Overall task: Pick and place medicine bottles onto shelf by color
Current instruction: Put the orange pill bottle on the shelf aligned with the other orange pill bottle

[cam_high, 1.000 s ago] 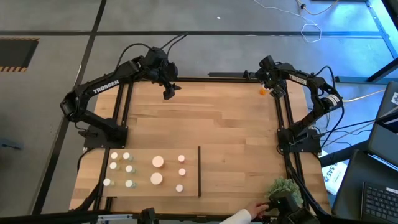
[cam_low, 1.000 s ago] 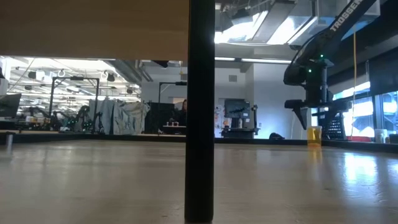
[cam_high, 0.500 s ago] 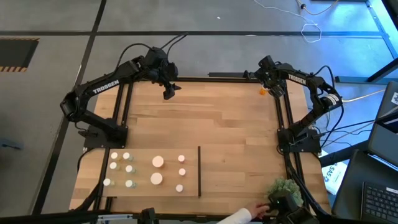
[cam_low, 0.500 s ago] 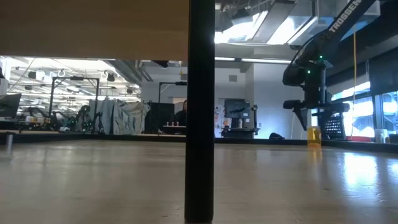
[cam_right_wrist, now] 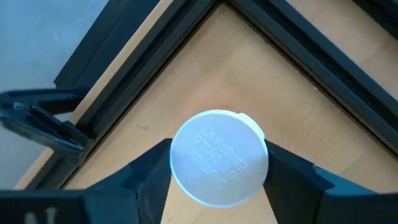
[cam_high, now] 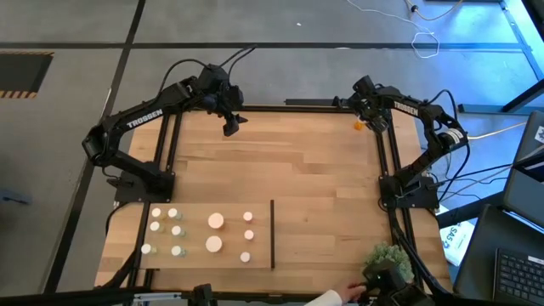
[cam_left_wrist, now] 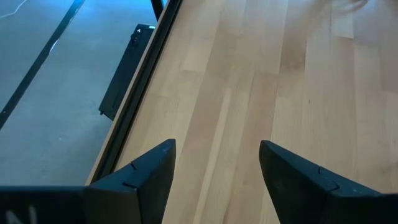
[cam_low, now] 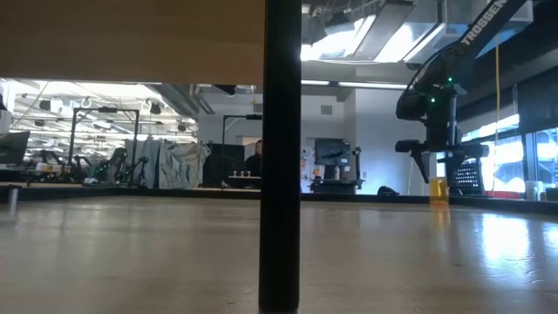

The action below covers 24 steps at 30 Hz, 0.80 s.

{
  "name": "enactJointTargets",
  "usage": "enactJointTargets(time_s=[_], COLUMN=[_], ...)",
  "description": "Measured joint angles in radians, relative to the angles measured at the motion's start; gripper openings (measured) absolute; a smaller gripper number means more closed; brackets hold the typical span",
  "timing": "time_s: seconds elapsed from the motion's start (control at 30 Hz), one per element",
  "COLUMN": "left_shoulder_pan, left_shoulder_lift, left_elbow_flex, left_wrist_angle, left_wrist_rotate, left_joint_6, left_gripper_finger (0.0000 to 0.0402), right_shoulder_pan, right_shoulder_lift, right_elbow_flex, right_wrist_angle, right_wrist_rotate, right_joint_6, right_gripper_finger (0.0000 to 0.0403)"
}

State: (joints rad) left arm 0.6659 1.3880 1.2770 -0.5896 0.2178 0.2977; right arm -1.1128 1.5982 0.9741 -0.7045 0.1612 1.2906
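Note:
An orange medicine bottle (cam_high: 359, 125) with a white cap (cam_right_wrist: 219, 155) stands upright at the table's far right corner. My right gripper (cam_right_wrist: 217, 165) hangs over it, pointing down, shut on it. My left gripper (cam_high: 230, 127) hovers open over the bare far left of the table (cam_left_wrist: 249, 93), nothing between its fingers. At the near left lies the pale shelf (cam_high: 191, 255) with its dark divider (cam_high: 272, 234). Several white-capped bottles (cam_high: 215, 222) stand on it, left of the divider. My right gripper has the bottle's white cap (cam_right_wrist: 180, 134) between its two fingers, one against each side of the rim. The fingers (cam_right_wrist: 286, 171) come from above, pointing steeply down. The bottle (cam_low: 438, 187) stands upright with its base on the table.
The table's dark frame rails (cam_right_wrist: 149, 68) meet in the corner right behind the orange bottle. A spiky green plant ball (cam_high: 389, 257) sits at the near right edge, with a person's hand (cam_high: 344, 295) beside it. The middle of the tabletop (cam_high: 306, 170) is bare wood.
My right gripper's fingers have drawn in about the orange bottle, which has stayed where it stood. The person's hand at the near edge has pulled back a little toward the right.

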Motion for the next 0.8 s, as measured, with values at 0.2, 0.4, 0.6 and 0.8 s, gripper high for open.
enactJointTargets(time_s=[0.2,0.4,0.6,0.8], left_shoulder_pan=[0.0,0.0,0.0,0.0], left_shoulder_lift=[0.0,0.0,0.0,0.0], left_elbow_flex=[0.0,0.0,0.0,0.0], left_wrist_angle=[0.0,0.0,0.0,0.0], left_wrist_rotate=[0.0,0.0,0.0,0.0], left_joint_6=[0.0,0.0,0.0,0.0], left_gripper_finger=[0.0225,0.0225,0.0225,0.0225], right_shoulder_pan=[0.033,0.056,0.059,0.059], right_shoulder_lift=[-0.001,-0.002,-0.002,-0.002], right_elbow_flex=[0.0,0.001,0.001,0.002], right_wrist_angle=[0.0,0.0,-0.002,-0.001], right_wrist_rotate=[-0.004,-0.036,-0.091,-0.13], right_joint_6=[-0.09,-0.219,-0.254,-0.33], right_gripper_finger=[0.0205,0.0212,0.0219,0.0207])
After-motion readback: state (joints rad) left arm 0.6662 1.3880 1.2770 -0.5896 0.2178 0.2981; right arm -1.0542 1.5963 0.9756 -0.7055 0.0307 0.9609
